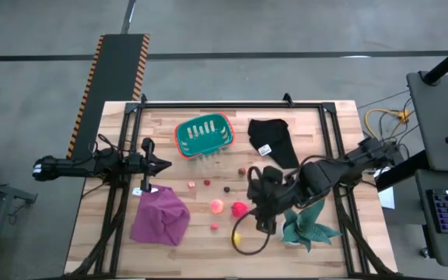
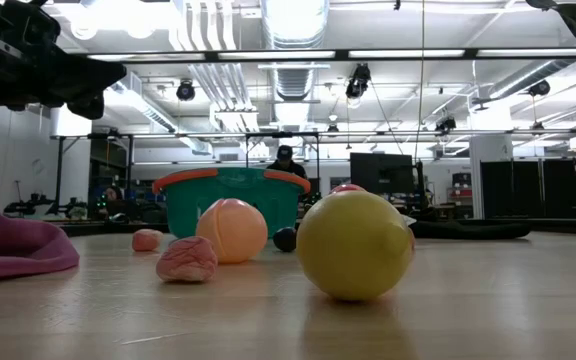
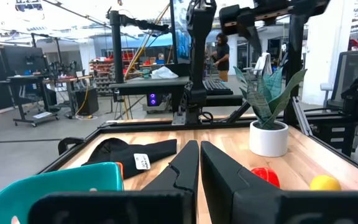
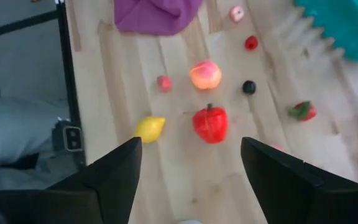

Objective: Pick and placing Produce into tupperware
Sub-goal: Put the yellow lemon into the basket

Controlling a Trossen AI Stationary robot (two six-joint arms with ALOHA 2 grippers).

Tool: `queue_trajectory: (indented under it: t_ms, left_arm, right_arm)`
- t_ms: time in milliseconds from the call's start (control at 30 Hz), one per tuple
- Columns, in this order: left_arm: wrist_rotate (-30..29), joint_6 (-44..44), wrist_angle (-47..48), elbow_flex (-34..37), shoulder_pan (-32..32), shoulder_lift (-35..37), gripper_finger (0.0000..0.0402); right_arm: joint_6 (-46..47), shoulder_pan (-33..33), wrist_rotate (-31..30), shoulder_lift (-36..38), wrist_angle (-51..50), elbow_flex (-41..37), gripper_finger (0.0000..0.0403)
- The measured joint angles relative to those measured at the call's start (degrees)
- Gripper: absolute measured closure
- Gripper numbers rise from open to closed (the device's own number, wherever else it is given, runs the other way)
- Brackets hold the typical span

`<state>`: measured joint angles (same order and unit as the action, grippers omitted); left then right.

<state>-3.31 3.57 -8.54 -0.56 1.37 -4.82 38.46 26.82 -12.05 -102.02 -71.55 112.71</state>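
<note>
The teal tupperware (image 1: 181,140) stands on the far middle of the table, with nothing showing on its ribbed bottom. Small produce lies scattered on the wood nearer than it: a red pepper (image 4: 210,123), a yellow lemon (image 4: 150,129), a peach (image 4: 205,74), a strawberry (image 4: 303,111), a dark berry (image 4: 248,86) and small pink and red pieces. My right gripper (image 1: 257,208) hovers open above the red pepper (image 1: 240,208), which shows between its fingers (image 4: 190,143) without being touched. My left gripper (image 1: 166,164) waits shut at the table's left, beside the tupperware (image 3: 73,180).
A purple cloth (image 1: 160,216) lies at the near left and a black cloth (image 1: 274,140) at the far right of the tupperware. A teal spiky plant in a white pot (image 1: 306,225) stands close to my right arm. My right arm's dark cable loop (image 1: 251,245) hangs above the lemon (image 1: 237,237).
</note>
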Motion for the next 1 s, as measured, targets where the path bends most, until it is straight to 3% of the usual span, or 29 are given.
queue_trajectory:
  t_ms: [367,567,1000]
  left_arm:
    - [0.0,0.2,-0.3,0.0,0.0,0.0,0.0400]
    - [0.0,0.2,-0.3,0.0,0.0,0.0,0.0400]
    - [0.0,0.2,-0.4,0.0,0.0,0.0,0.0400]
  right_arm:
    - [17.3,7.2,-2.8,-10.5,-3.8,12.9,0.0138]
    - [29.8,7.8,-4.6,-16.8,-9.0,17.8,0.0138]
    - [38.4,6.9,-4.6,-24.2,-13.5,21.5,0.0140]
